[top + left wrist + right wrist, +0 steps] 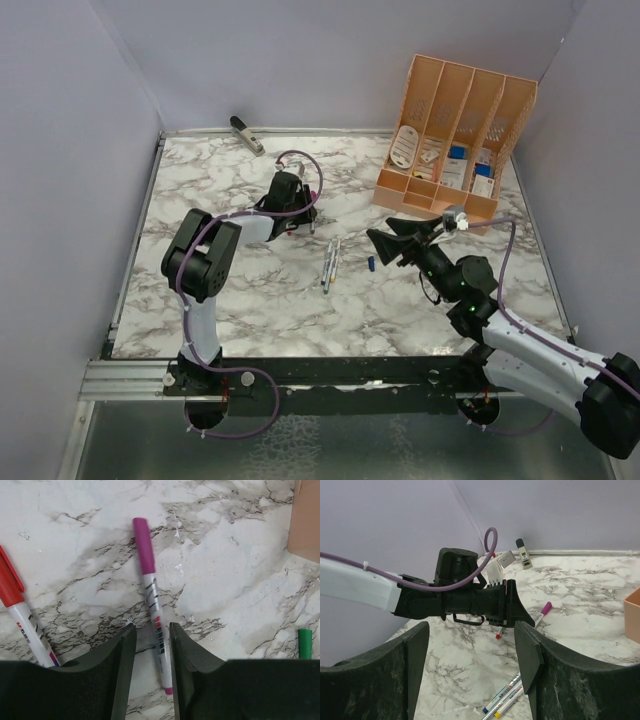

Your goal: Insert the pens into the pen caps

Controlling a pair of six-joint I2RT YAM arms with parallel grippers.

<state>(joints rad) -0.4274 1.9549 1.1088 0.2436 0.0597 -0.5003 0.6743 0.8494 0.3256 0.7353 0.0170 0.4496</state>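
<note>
Straddling the magenta-capped pen (pixel 151 592), the left end effector (pixel 151 626) has its fingers narrowly apart, one close against the barrel and a sliver of tabletop (pixel 225 555) showing on the other side; it is not clamped. The pen lies flat, its long axis 6 to 12 o'clock in the left wrist view, cap at 12. The right end effector (pixel 471 625) gapes wide and empty near three pens (pixel 330 265) lying side by side, a blue cap (pixel 371 263) at their 3 o'clock.

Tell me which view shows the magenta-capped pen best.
Left wrist: the magenta-capped pen runs up mid-frame, cap and print clear, between the jaws of the left gripper. Right wrist shows it small and distant; top external barely resolves it.
</note>
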